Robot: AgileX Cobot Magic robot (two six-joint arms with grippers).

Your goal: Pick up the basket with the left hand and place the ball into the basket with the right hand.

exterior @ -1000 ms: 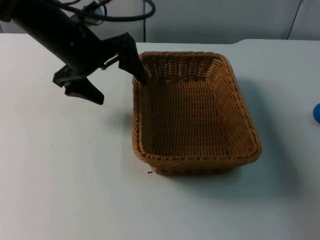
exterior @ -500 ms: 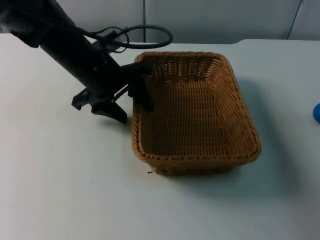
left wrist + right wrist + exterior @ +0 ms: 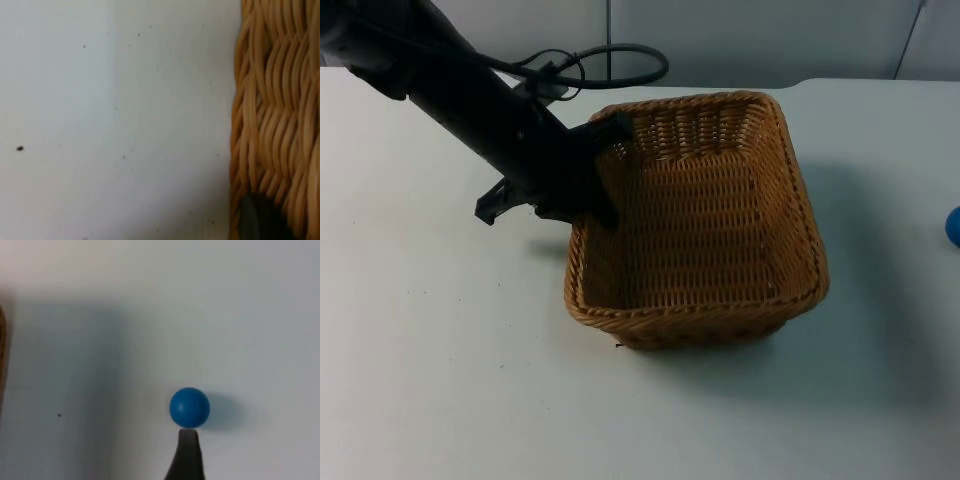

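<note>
Left gripper (image 3: 582, 190) is clamped on the left wall of the wicker basket (image 3: 720, 220), one finger inside, one outside; in the top view this is centre-left of the frame, and the left wrist view has the woven rim (image 3: 270, 125) right against the fingertip. The basket looks skewed but its left side is still down on the white table (image 3: 440, 380), so I'd judge the lift hasn't started.

The blue ball (image 3: 954, 226) is at the far right edge of the top view, well apart from the basket. The right wrist view has the ball (image 3: 189, 407) just ahead of the right fingertip (image 3: 186, 455), not touching. Can't tell whether the right gripper's open or closed, and it holds nothing.

Risks:
- one-sided pinch on a flexible wall: basket may swing, sag or slip out once fully off the table
- a tilted basket gives a poor drop target, ball could bounce off or roll out
- ball is free on a flat top, any finger nudge probably rolls it away, maybe off the right edge
</note>
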